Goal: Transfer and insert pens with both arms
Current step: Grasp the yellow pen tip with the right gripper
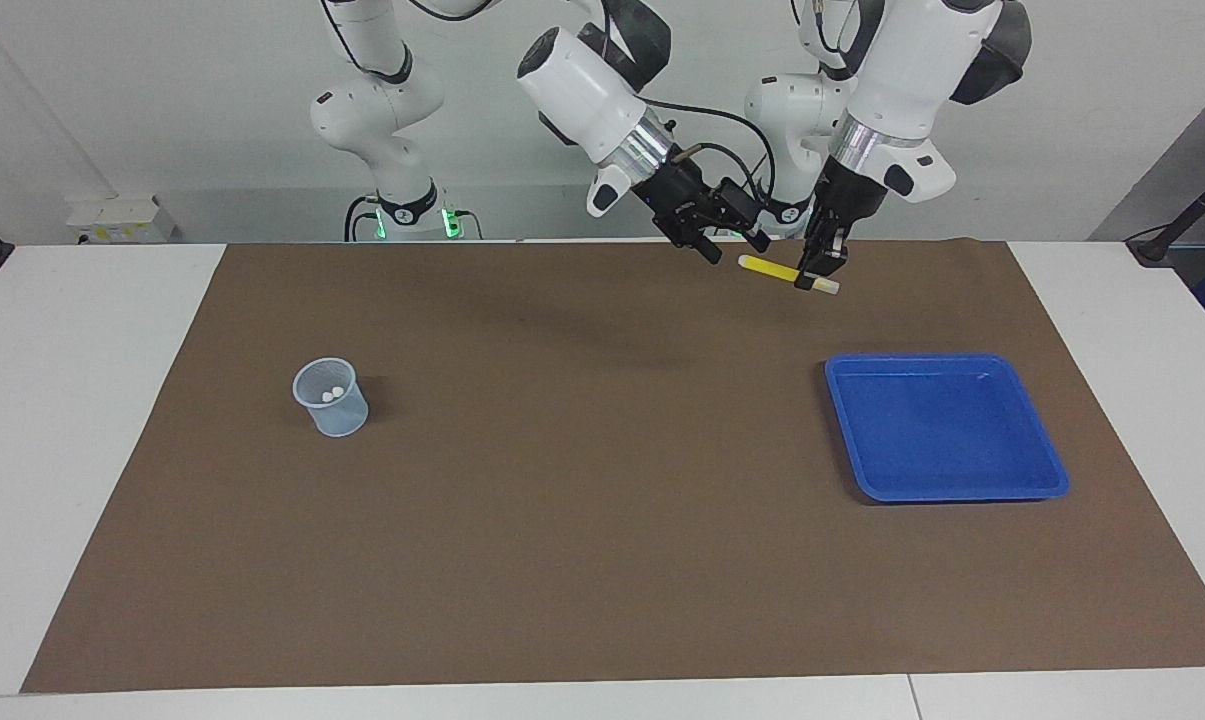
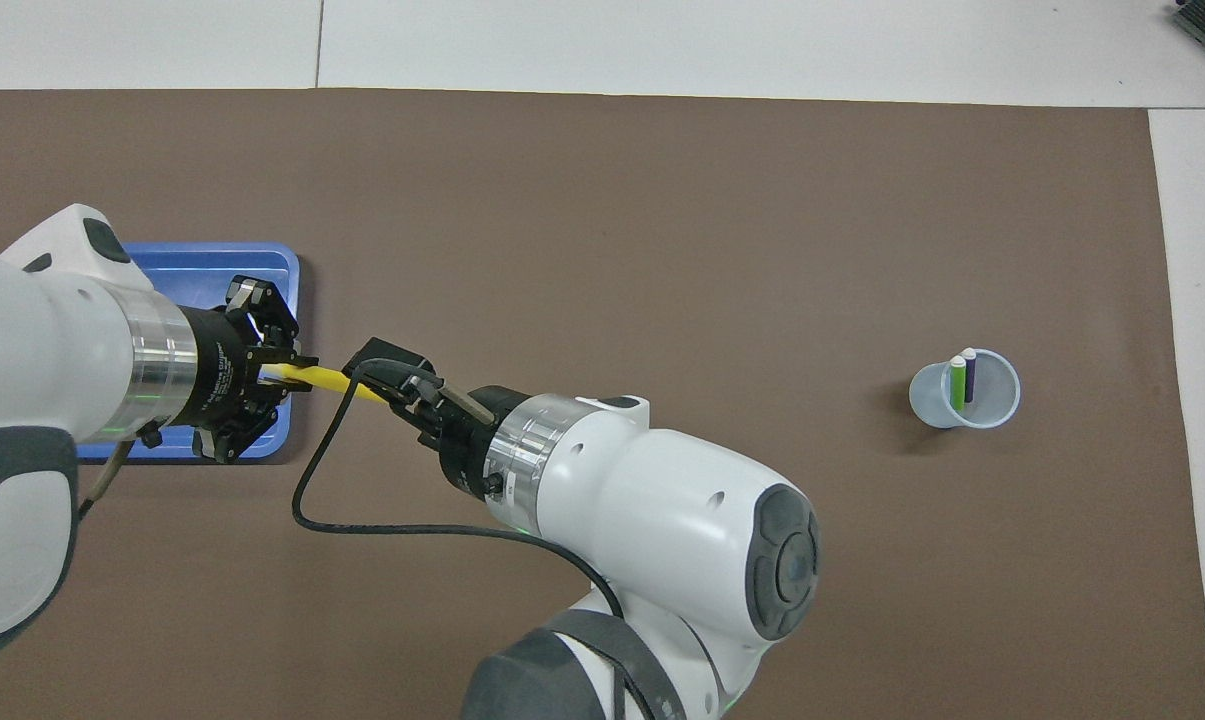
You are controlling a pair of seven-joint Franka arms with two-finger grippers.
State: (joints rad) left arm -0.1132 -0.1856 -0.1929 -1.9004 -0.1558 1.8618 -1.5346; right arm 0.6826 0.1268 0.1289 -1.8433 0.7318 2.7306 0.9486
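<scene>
My left gripper (image 1: 820, 276) is shut on the yellow pen (image 1: 770, 267) near its whitish cap end. It holds the pen almost level in the air, above the mat beside the blue tray. In the overhead view the left gripper (image 2: 280, 372) and yellow pen (image 2: 327, 380) show over the tray's edge. My right gripper (image 1: 736, 248) is open, its fingers at the pen's free yellow end; it also shows in the overhead view (image 2: 390, 385). The green pen (image 2: 957, 385) and purple pen (image 2: 970, 372) stand in a clear cup (image 2: 997, 405). In the facing view only their pale caps (image 1: 331, 394) show.
The blue tray (image 1: 947, 490) lies toward the left arm's end of the brown mat (image 1: 582, 540), with nothing in it; the left arm partly covers it in the overhead view (image 2: 212, 262). The cup (image 1: 342, 420) stands toward the right arm's end.
</scene>
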